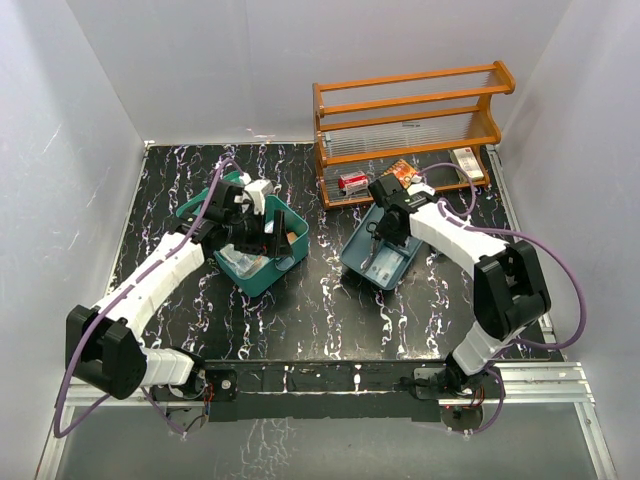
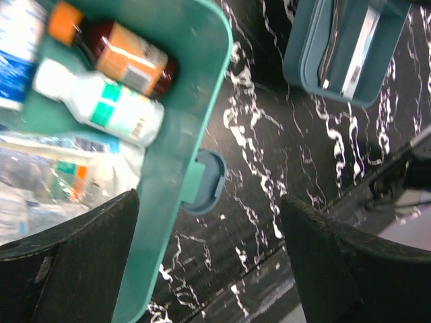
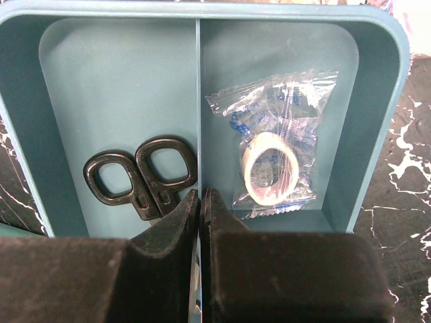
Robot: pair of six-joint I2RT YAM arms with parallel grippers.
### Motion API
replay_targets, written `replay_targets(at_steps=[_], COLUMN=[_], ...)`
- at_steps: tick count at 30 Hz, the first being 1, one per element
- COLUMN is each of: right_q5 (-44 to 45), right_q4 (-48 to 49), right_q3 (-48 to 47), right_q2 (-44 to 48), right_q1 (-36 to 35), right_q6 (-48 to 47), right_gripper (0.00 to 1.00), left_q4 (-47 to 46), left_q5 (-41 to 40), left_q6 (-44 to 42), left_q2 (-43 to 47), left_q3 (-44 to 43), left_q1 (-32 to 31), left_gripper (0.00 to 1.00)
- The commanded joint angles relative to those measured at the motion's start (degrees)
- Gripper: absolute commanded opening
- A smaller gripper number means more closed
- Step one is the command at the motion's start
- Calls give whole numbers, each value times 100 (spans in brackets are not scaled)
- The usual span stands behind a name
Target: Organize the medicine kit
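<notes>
The teal-green medicine kit (image 1: 268, 278) stands open at left centre. Inside it lie a brown bottle with an orange label (image 2: 128, 57), a white bottle (image 2: 101, 101) and some clear packets. My left gripper (image 1: 265, 238) is open astride the kit's front wall (image 2: 195, 101) beside the latch (image 2: 205, 182), one finger inside and one outside. My right gripper (image 3: 200, 192) is shut on the centre divider of the blue tray (image 3: 121, 87). In that tray black scissors (image 3: 145, 175) lie left of the divider and a bagged tape roll (image 3: 271, 168) lies right of it.
The blue tray (image 1: 395, 270) sits right of the kit on the black marbled table. At the back right an orange wooden rack (image 1: 410, 120) stands with a red box (image 1: 352, 182), an orange packet (image 1: 402, 172) and a white box (image 1: 465, 158) at its foot. White walls enclose the table.
</notes>
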State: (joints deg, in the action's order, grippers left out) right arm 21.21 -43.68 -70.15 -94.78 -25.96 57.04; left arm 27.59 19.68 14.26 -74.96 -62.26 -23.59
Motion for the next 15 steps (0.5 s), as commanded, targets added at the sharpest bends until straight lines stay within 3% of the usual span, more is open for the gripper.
replay_targets(at_steps=[1, 8, 15], right_q5=[211, 239, 388], right_q4=[-24, -59, -220], right_q3=[81, 292, 431], right_q2=[393, 591, 837], right_q1=[20, 23, 21], right_q6=[-88, -96, -210], right_gripper=[0, 0, 0], left_q4=[402, 331, -314], left_q5=[899, 1271, 1734], left_q6=[16, 226, 505], left_q2=[232, 314, 328], left_q3=[275, 592, 780], left_q1=[13, -138, -366], left_gripper=[82, 72, 70])
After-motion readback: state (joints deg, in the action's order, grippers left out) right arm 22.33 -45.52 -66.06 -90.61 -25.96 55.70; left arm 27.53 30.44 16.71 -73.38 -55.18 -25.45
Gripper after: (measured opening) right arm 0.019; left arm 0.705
